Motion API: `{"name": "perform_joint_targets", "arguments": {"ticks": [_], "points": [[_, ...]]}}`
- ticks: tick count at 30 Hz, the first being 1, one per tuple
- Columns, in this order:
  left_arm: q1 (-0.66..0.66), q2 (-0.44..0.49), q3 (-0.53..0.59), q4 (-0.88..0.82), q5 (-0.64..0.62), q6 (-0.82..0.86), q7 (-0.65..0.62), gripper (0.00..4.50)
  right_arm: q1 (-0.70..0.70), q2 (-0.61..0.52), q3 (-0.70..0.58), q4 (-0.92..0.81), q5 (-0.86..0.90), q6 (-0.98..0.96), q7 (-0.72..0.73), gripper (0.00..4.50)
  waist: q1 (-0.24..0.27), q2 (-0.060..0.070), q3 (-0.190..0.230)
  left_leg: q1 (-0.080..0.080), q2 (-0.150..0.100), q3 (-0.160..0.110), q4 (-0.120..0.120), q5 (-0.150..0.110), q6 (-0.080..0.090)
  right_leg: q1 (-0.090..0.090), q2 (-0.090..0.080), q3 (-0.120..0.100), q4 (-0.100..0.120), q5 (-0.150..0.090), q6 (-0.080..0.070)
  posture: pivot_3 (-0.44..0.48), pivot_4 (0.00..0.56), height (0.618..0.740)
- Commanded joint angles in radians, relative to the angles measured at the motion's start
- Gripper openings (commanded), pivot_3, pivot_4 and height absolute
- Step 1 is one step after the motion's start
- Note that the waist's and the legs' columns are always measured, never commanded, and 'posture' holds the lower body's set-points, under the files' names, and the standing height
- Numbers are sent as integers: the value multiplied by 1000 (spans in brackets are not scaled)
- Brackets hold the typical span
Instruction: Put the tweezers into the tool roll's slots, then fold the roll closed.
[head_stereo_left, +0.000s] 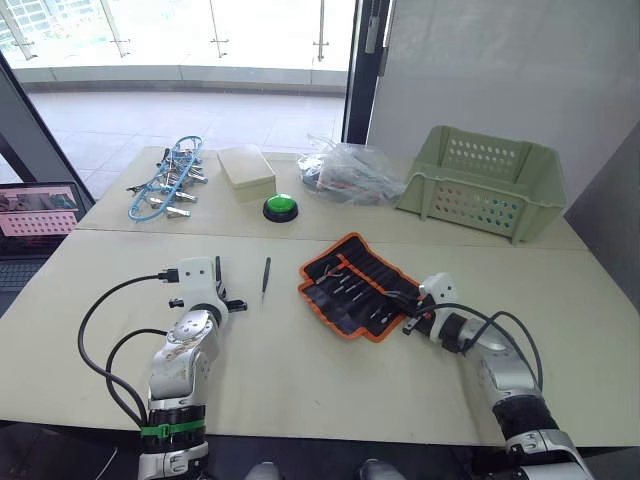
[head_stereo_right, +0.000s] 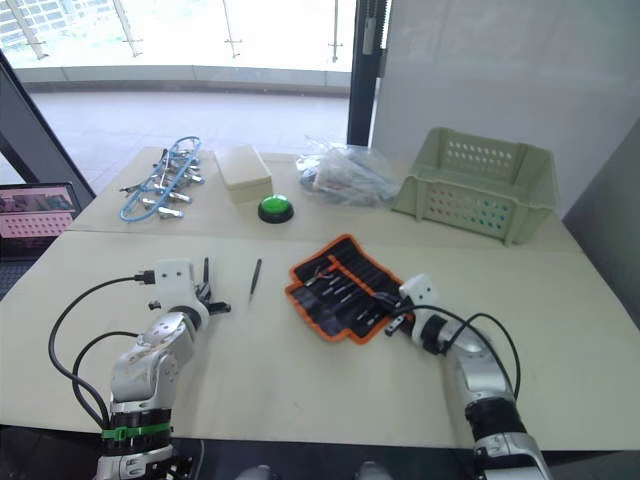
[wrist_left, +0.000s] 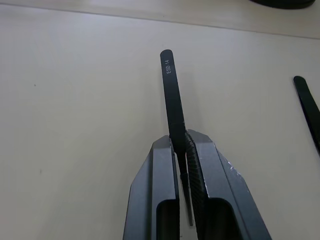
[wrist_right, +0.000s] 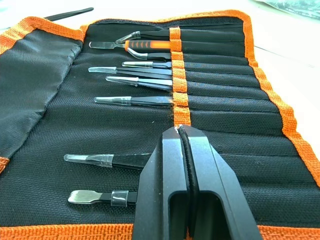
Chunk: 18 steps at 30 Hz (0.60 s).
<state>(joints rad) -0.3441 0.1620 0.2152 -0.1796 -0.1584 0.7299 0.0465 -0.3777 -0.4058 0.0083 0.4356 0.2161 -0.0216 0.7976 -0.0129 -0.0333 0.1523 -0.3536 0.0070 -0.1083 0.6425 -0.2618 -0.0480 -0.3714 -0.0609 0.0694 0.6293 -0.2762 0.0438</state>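
At a pale table (head_stereo_left: 330, 390), the left gripper (wrist_left: 183, 142) is clamping one slim black pair of tweezers (wrist_left: 172, 95) between its closed fingers, the shaft standing out past the fingertips. The left wrist view is showing the small lettering "ESD 14" near the shaft's blunt end, a detail too fine for the head camera. In the head views the same gripper (head_stereo_left: 222, 295) is sitting over the tabletop on the robot's left, with a second pair of tweezers (head_stereo_left: 266, 276) lying loose on the table just beside it, between the gripper and the tool roll (head_stereo_left: 362, 284).

The tool roll is lying unfolded near the middle of the table, its orange edging framing the black fabric. The right gripper (wrist_right: 183, 131) is resting over the roll's near-right edge with its fingers pressed together; whether they are pinching fabric cannot be told. The right wrist view is revealing what the head views only hint at: the slots (wrist_right: 220, 90) are already holding several tweezers, their clear-capped tips pointing out across the open flap.

Farther back, a green basket (head_stereo_left: 486, 183), a green button (head_stereo_left: 280, 207), a clear plastic bag (head_stereo_left: 352, 172), a beige box (head_stereo_left: 246, 168) and silver clips with blue cables (head_stereo_left: 166, 182) are sitting well apart from the roll.
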Motion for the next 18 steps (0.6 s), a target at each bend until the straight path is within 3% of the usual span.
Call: {"name": "perform_joint_targets", "arguments": {"ticks": [1, 10, 13, 18], "points": [[-52, 33, -53, -92, -34, -27, -96, 49, 44, -25, 7, 14, -13, 56, 20, 0, 1, 1, 1, 0, 0, 0, 0, 0, 0, 0, 0, 0, 0, 0, 0, 0, 150, 740], [-130, 153, -213, -201, -142, 130, -344, 49, 58, -44, -13, -13, -4, 72, 44, 0, -7, 2, 2, -1, 0, 0, 0, 0, 0, 0, 0, 0, 0, 0, 0, 0, 150, 740], [-183, 202, -328, -197, -173, 243, -435, 49, 63, -52, -22, -18, 2, 75, 57, 0, -7, 3, 3, 0, 0, 0, 0, 0, 0, 0, 0, 0, 0, 0, 1, 0, 150, 740], [-275, 172, -404, -137, -213, 351, -481, 49, 65, -57, -20, -14, 4, 73, 72, 0, -7, 3, 4, -1, -1, 0, 0, 0, 0, 0, 0, 0, 0, -1, 1, 0, 150, 740]]}}
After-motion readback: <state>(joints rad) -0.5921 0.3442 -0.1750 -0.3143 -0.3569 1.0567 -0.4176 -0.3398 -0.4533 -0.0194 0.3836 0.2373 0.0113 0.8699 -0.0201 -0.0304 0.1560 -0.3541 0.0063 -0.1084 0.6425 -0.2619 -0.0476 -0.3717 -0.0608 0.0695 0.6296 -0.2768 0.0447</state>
